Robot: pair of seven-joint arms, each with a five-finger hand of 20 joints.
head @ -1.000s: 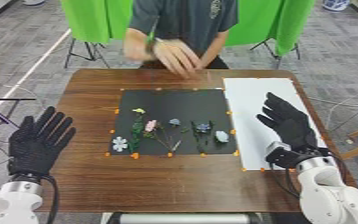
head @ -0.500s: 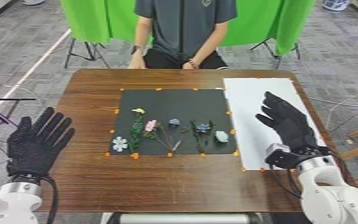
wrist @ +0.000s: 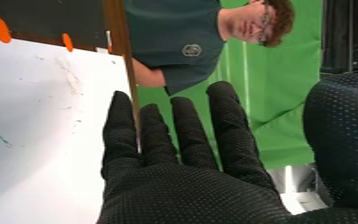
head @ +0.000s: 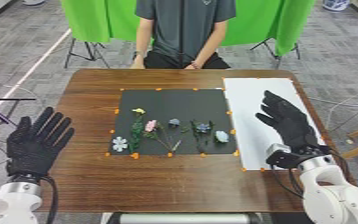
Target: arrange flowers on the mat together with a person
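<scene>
In the head view my left hand [head: 35, 145] is open above the table's left edge, apart from the flowers. My right hand [head: 287, 120] is open over the white sheet, holding nothing; the right wrist view shows the same right hand [wrist: 189, 185] with straight fingers. On the black mat [head: 162, 100] lie a yellow flower [head: 139, 111] on a leafy stem, a white flower [head: 119, 144], a pink flower [head: 151, 125], a small blue-grey flower [head: 174, 122], a blue flower [head: 203, 127] and a pale flower [head: 222, 136]. The person's hands rest at the far table edge, off the mat.
The white sheet [head: 251, 100] lies along the right side of the brown table [head: 158, 185]. Orange tape marks surround the mat. A green cloth [head: 95, 25] hangs behind the person.
The person's hands, raised over the far edge a second ago, have dropped to the far table edge. The flowers lie as before, and both my hands have stayed nearly still.
</scene>
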